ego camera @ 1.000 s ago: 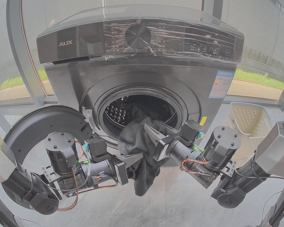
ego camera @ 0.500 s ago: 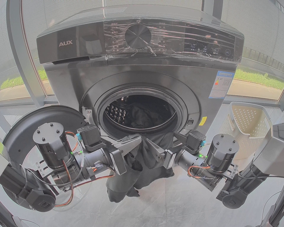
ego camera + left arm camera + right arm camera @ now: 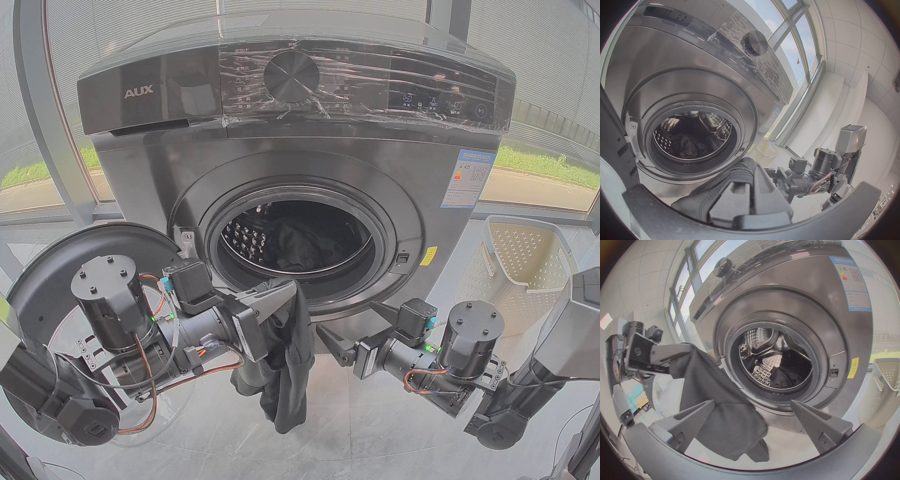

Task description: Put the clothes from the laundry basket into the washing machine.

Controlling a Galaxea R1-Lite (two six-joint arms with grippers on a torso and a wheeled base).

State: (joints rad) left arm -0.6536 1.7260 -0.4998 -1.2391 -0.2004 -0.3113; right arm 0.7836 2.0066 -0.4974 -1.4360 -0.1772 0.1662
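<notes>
Dark grey cloth, a garment [image 3: 289, 365], hangs from the left gripper [image 3: 286, 292], whose fingers are pressed together on the fabric's upper edge. The rest of the garment droops toward the tiled floor [image 3: 375, 431], in front of and below the mouth of the washing machine [image 3: 300, 150], outside the drum [image 3: 250, 240]. The round door [image 3: 75, 269] stands swung open on the robot's left, behind the left arm. Inside the drum lies another dark piece of clothing [image 3: 303, 240], bunched low against the perforated wall. The right gripper [image 3: 345, 317] sits low, just beside the hanging garment on its right side; its two fingers are spread wide and, as far as the head view shows, are free of the cloth. The pale perforated laundry basket [image 3: 531, 262] stands on the floor to the right of the machine, its opening turned toward the robot, well apart from both grippers.
</notes>
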